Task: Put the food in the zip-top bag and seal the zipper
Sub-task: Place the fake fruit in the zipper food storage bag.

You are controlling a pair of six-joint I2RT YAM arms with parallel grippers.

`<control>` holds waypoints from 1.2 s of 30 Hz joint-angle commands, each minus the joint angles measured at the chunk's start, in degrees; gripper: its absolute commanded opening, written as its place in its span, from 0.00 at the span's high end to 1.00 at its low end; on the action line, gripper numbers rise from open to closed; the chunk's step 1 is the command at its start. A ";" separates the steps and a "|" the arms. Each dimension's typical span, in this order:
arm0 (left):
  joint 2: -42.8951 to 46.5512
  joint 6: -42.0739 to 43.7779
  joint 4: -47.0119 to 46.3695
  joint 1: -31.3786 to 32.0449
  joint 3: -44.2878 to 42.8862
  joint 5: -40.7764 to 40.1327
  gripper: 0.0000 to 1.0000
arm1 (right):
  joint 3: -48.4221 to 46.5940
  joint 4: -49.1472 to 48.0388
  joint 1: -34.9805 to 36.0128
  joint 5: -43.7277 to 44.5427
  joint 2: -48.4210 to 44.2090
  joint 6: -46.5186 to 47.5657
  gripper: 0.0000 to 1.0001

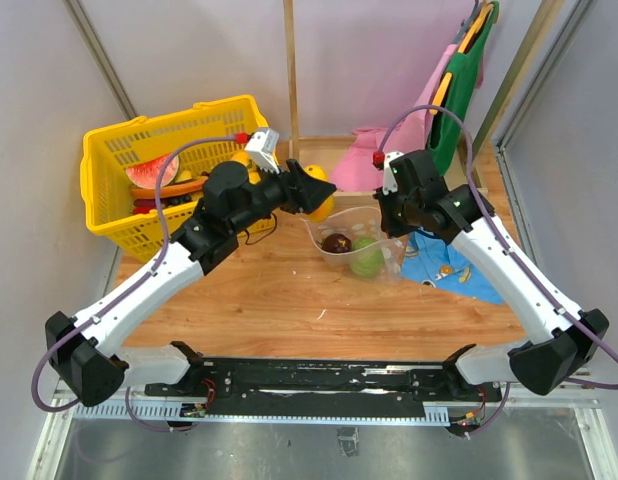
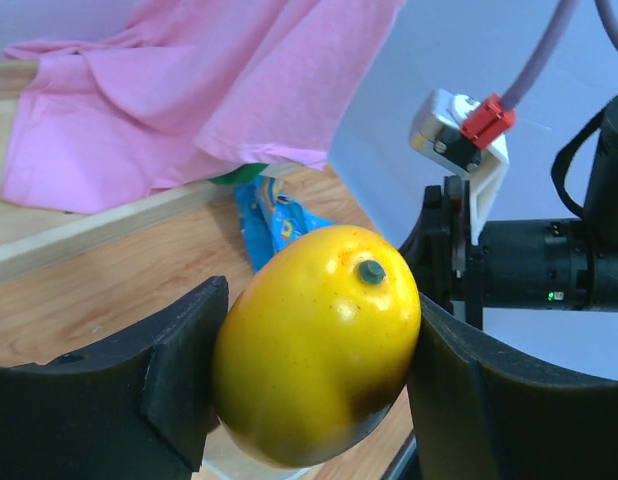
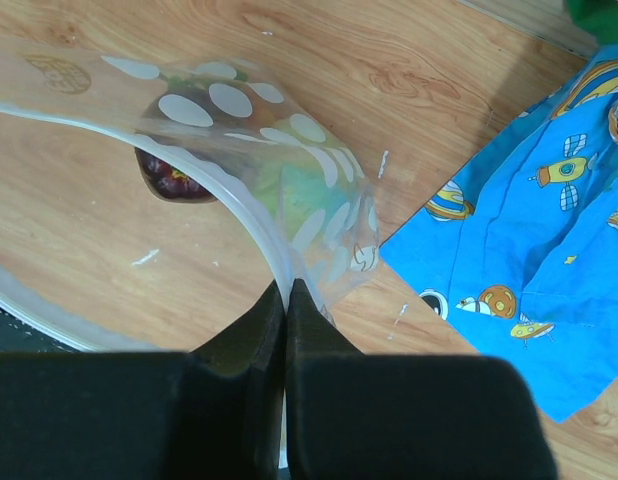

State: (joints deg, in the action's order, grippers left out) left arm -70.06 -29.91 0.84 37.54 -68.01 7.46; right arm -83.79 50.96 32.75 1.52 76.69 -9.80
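My left gripper [image 2: 314, 355] is shut on a yellow-orange toy fruit [image 2: 319, 340] with a green stem dot, held in the air just left of the bag's mouth; it also shows in the top view [image 1: 319, 197]. My right gripper [image 3: 287, 290] is shut on the white zipper strip [image 3: 244, 205] of the clear dotted zip-top bag [image 1: 364, 240], holding the mouth up and open. Inside the bag lie a dark purple piece [image 1: 336, 243] and a green round fruit [image 1: 367, 261]; they also show through the plastic in the right wrist view [image 3: 174, 178].
A yellow basket [image 1: 114, 190] with more toy food, including a watermelon slice [image 1: 151, 172], stands at the back left. A blue patterned cloth [image 1: 451, 268] lies right of the bag. A pink cloth [image 1: 374, 165] and a green garment [image 1: 464, 90] hang at the back.
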 commanded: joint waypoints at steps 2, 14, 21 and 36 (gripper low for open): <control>1.47 -3.56 -14.89 4.92 4.38 -4.31 0.82 | 0.39 -1.59 0.56 -0.98 -2.39 -2.60 0.99; -1.52 -5.80 -27.23 12.23 11.59 -10.15 0.82 | 2.51 -3.74 0.55 -4.01 -3.90 -5.24 0.99; -3.57 -4.85 -32.86 15.35 15.49 -13.27 0.82 | 3.31 -4.50 0.54 -4.77 -4.40 -6.37 0.99; -7.94 -1.13 -34.59 17.74 17.93 -18.55 0.60 | 3.55 -4.58 0.55 -5.38 -4.60 -6.40 0.99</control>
State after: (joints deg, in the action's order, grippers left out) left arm -78.26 -33.17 -30.37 54.57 -50.09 -8.16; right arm -80.71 47.62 32.75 -3.51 73.52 -15.51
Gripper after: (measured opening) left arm 0.678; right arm 0.012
